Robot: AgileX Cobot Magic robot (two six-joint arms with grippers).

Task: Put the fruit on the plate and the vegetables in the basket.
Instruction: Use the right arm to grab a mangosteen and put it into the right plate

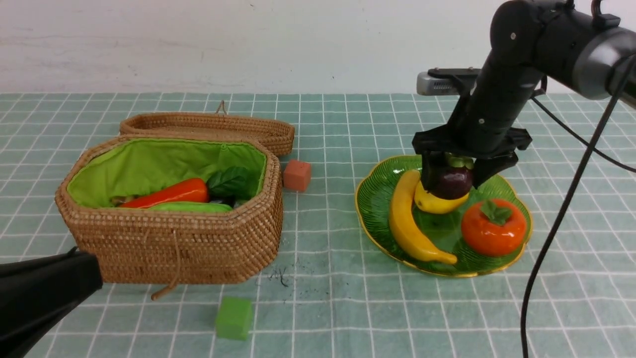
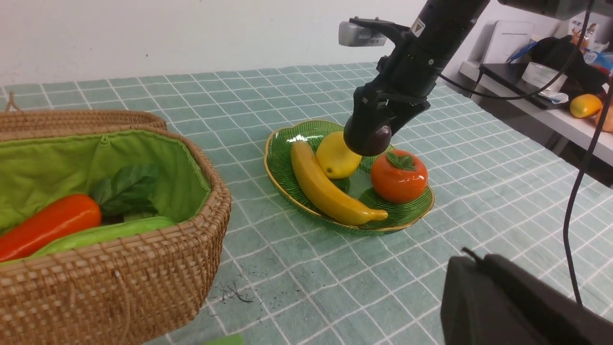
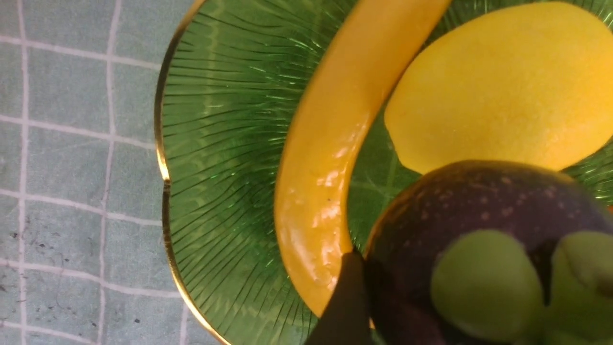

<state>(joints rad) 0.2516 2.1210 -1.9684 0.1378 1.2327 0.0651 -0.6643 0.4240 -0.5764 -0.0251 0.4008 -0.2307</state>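
Note:
The green plate (image 1: 382, 189) holds the banana (image 1: 407, 219), the lemon (image 1: 437, 204) and the persimmon (image 1: 493, 227). My right gripper (image 1: 454, 179) hangs over the plate's far side, open around the dark purple mangosteen (image 1: 453, 182), which sits just above the lemon. One dark finger (image 3: 349, 297) is beside the mangosteen (image 3: 479, 211). The wicker basket (image 1: 174, 243) on the left holds the orange carrot (image 1: 169, 194) with its leaves and the light green cucumber (image 1: 191, 207). My left gripper (image 2: 471, 261) is shut and empty, raised at the near left corner.
A salmon-pink cube (image 1: 297, 175) lies between basket and plate. A green cube (image 1: 234, 318) lies in front of the basket. The basket's lid (image 1: 208, 127) lies open behind it. The right arm's cable (image 1: 556, 228) hangs past the plate.

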